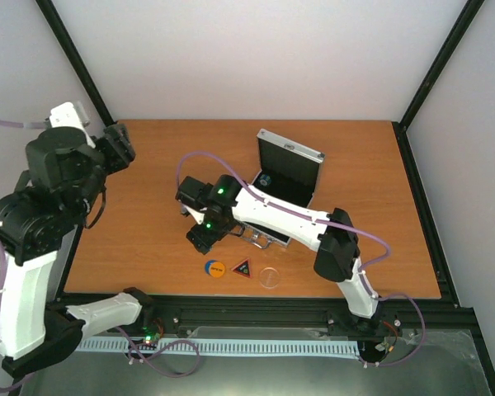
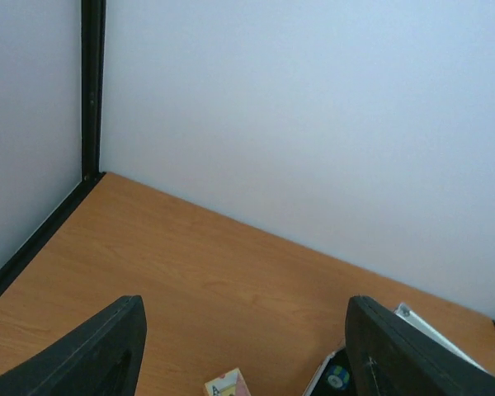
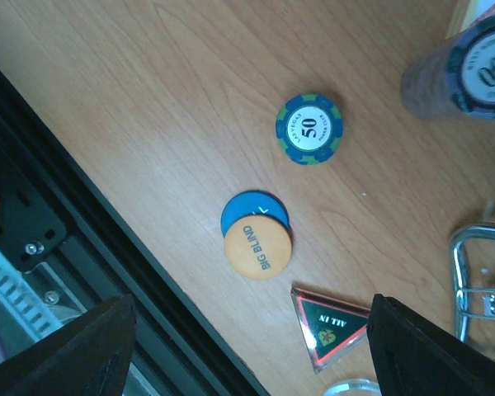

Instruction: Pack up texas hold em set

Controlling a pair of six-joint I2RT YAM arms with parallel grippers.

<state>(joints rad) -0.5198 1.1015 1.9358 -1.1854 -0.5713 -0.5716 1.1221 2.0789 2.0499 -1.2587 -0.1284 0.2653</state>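
The silver case [image 1: 290,175] lies open in the middle of the table, lid up, with a chip [image 1: 266,178] inside. Near the front edge lie an orange disc [image 3: 257,250] resting on a blue disc [image 3: 252,214], a black-red triangle [image 3: 330,324] and a clear disc [image 1: 270,277]. A blue-green 50 chip [image 3: 309,129] lies alone, and a blurred chip stack [image 3: 478,70] stands beside it. My right gripper [image 1: 200,237] hovers open above the discs, holding nothing. At far left my left gripper [image 1: 120,144] is raised and open. The card pack [image 2: 228,384] shows below it.
The case's metal handle [image 3: 478,272] sticks out towards the triangle. The black frame rail [image 3: 74,223] runs along the table's front edge close to the discs. Black uprights [image 2: 89,91] and white walls close in the back and sides.
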